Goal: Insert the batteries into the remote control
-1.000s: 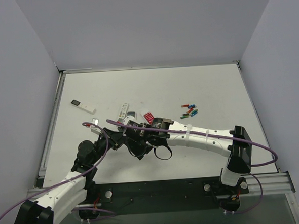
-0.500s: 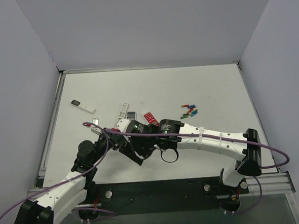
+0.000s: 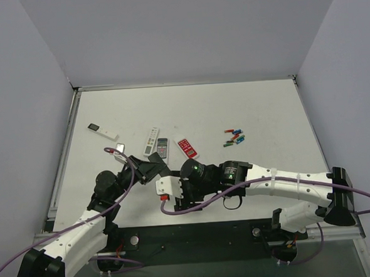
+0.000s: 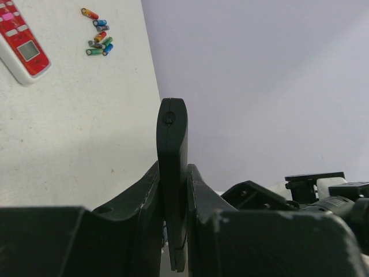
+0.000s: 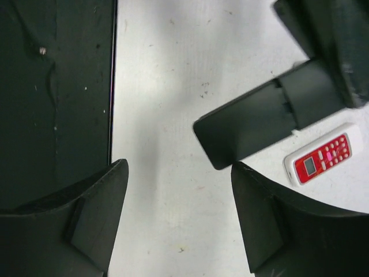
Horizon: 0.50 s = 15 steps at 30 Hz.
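The left gripper [image 4: 173,171] is clamped on a thin dark slab [image 4: 172,124], which is seen edge-on in the left wrist view and is held clear of the table [image 3: 264,102], its free end pointed toward the other arm. Whether this slab is a cover or the back of some device cannot be told. It is judged to be offered this way so that the second arm can work on it or take it. The right gripper [image 5: 177,179] is spread wide with nothing between its fingers [image 5: 92,213]. It is held well above bare table just short of the slab's rounded end, apart from it, as is shown in the right wrist view. That stance reads as the start of a grasp in a handover. Farther out, the remote control [image 3: 152,138] is laid flat on the table beyond both grippers, just beside a grey-faced remote [image 3: 163,147] and near a red remote [image 3: 187,148]. It is touched by neither arm. The batteries [image 3: 235,136] are left in a loose cluster well apart to the right, none of them picked up. No battery is seen in the remote control, so loading is judged not yet begun. The scatter of similar devices calls for care, since the wrong one could easily be taken.
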Motion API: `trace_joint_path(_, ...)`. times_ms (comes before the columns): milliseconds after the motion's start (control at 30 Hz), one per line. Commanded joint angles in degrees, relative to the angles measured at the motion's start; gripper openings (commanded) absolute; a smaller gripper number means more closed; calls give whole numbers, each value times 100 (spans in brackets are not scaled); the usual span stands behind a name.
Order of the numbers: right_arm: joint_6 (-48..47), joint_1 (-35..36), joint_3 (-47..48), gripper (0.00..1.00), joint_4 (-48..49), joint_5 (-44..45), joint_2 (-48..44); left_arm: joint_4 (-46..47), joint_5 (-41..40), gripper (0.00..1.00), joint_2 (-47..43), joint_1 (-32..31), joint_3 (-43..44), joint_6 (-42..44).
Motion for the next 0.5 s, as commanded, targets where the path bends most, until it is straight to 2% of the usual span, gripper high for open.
trace_joint_path(0,-1215,-55,-385,66,812,-659,-391,114,345,0,-35,-21,529,-117)
trace_joint_path(167,-1347,-134,-289,59,848,-774,-408,53,425,0,-61,-21,617,-117)
trace_joint_path(467,-1479,-134,-183,58,857,-721,-514,44,486,0,-9,-21,688,-108)
